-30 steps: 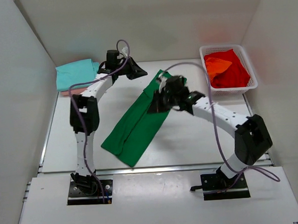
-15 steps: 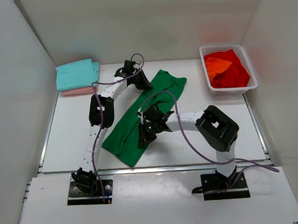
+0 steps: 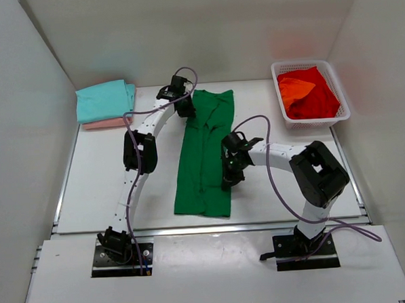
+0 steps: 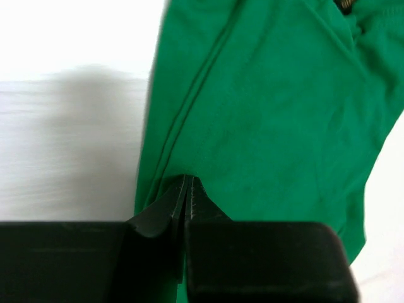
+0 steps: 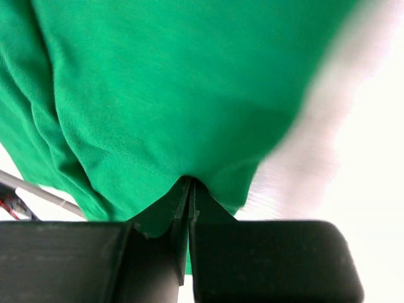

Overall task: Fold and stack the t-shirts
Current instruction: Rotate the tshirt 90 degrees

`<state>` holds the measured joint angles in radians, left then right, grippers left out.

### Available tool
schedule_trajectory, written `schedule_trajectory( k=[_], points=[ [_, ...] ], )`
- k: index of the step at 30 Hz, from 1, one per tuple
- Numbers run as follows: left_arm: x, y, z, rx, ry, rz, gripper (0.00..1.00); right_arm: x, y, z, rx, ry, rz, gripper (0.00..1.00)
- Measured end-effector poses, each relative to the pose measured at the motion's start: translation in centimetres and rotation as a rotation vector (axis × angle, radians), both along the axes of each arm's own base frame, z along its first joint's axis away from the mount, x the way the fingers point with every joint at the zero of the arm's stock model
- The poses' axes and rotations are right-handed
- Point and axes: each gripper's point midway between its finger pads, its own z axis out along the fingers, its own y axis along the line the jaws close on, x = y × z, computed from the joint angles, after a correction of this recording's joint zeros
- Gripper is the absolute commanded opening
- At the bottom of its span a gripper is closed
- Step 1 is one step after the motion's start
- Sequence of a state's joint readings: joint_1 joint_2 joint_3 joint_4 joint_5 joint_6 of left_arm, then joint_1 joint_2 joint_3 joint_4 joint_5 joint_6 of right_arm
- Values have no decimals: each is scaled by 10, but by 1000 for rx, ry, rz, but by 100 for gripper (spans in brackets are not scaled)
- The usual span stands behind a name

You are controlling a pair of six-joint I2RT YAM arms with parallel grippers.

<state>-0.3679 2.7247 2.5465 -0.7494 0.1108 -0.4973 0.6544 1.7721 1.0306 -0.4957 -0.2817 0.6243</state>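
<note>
Green shirt (image 3: 203,158) is pinched by left fingers (image 4: 165,207) and right fingers (image 5: 208,208) | risk: thin edge may be pulled loose if tugged hard

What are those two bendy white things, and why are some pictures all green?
They are two robot arms. One picture looks down from above; the other two come from cameras on the wrists, so close they see mostly cloth. A green t-shirt lies stretched on the white table. The left hand pinches its far end, the right hand its right edge. A teal shirt sits on a pink shirt far left; a white basket holds a red shirt and an orange shirt.
</note>
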Motion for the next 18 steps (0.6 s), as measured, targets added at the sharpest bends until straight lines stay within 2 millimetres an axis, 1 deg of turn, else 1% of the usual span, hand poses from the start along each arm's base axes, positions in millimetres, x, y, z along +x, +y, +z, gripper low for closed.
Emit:
schedule_trajectory(
  k=[2, 4, 7, 8, 10, 13, 15, 16, 17, 18],
  points=[
    [5, 11, 0, 8, -2, 23, 6, 6, -14, 0, -18, 3, -36, 0],
    [10, 24, 1, 16, -5, 49, 6, 10, -23, -1, -28, 4, -53, 0],
    [18, 46, 0, 36, -4, 96, 6, 12, -27, -1, -35, -1, -51, 0],
    [19, 50, -1, 41, -2, 109, 6, 14, -29, -1, -41, -7, -47, 0],
    [20, 57, 0, 45, 0, 124, 10, 17, -31, 0, -53, -22, -35, 0],
    [21, 57, 2, 18, 3, 117, 19, 21, -34, 0, -50, -42, -11, 0],
    [24, 53, 6, -30, -1, 105, 21, 24, -36, 1, -48, -61, 9, 1],
    [26, 50, 10, -66, -3, 101, 26, 26, -37, 2, -47, -70, 20, 5],
    [28, 45, 17, -115, -9, 94, 27, 29, -38, 3, -44, -79, 30, 9],
    [30, 40, 26, -174, -14, 86, 26, 33, -38, 6, -40, -90, 40, 11]
  ],
)
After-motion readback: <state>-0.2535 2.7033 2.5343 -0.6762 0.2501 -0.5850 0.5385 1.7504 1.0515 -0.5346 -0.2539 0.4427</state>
